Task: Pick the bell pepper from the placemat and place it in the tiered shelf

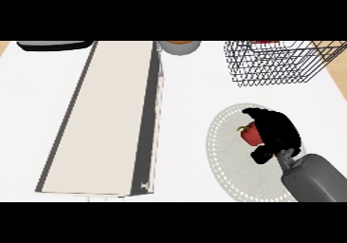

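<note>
Right hand (274, 130) curled round red bell pepper (251, 135), still on round placemat (225, 156). Lift straight up before swinging twd beige tiered shelf (274, 64), keep pepper level, clear rim w/o snagging. Left hand not visible

A smooth white countertop (183, 109) fills nearly the whole view, evenly lit. At the far corners a light wooden surface (342, 59) shows past its edges, possibly the floor. Along the far edge sit a dark, flat, rounded object (54, 45), cut off by the frame, and a grey bowl with orange contents (180, 46), only partly in view.
</note>
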Robot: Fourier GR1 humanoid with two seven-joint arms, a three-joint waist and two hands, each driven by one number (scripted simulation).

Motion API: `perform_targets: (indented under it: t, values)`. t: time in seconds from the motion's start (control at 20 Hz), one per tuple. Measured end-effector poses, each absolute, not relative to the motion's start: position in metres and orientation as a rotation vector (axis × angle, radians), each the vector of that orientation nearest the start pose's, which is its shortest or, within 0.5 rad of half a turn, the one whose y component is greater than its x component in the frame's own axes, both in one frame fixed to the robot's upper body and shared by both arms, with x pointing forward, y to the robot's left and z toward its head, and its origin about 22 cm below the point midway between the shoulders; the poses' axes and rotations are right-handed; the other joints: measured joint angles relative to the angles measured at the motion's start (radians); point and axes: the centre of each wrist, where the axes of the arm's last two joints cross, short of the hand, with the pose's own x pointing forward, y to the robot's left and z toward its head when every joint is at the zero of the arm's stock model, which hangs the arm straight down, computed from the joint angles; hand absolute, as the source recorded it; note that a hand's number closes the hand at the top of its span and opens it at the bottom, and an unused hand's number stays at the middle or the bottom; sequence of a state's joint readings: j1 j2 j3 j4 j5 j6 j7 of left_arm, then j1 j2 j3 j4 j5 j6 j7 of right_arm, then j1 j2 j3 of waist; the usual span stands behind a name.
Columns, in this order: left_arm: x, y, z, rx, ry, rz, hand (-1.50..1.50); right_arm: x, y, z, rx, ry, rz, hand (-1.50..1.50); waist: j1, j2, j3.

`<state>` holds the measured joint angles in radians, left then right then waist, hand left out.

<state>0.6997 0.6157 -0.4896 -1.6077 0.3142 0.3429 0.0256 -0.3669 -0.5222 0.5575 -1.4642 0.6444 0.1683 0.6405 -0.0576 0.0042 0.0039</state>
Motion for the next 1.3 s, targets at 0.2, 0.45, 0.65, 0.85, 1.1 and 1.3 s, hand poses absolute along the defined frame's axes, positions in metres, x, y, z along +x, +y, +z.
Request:
perform_targets:
  t: [0.2, 0.45, 0.65, 0.85, 1.1, 1.3]
  values:
    - [0.006, 0.297, -0.064, 0.233, -0.734, -0.112, 0.00, 0.290, -0.199, 0.045, -0.879, -0.982, 1.281, 1.50, 0.003, 0.001, 0.001]
    - [0.005, 0.297, -0.064, 0.229, -0.734, -0.115, 0.00, 0.292, -0.195, 0.040, -0.879, -1.026, 1.292, 1.50, 0.001, 0.000, 0.000]
    - [0.004, 0.297, -0.065, 0.232, -0.732, -0.114, 0.00, 0.296, -0.193, 0.043, -0.916, -1.065, 1.275, 1.50, -0.004, -0.002, 0.000]
    - [0.010, 0.298, -0.064, 0.229, -0.758, -0.147, 0.00, 0.298, -0.177, 0.052, -0.832, -1.199, 1.452, 1.50, 0.027, 0.004, -0.001]
    - [0.020, 0.298, -0.063, 0.220, -0.793, -0.181, 0.00, 0.299, -0.154, 0.071, -0.606, -1.407, 1.770, 1.50, 0.069, 0.016, -0.003]
    - [0.019, 0.298, -0.063, 0.215, -0.789, -0.180, 0.00, 0.310, -0.153, 0.096, -0.453, -1.552, 1.876, 1.50, 0.064, 0.017, -0.001]
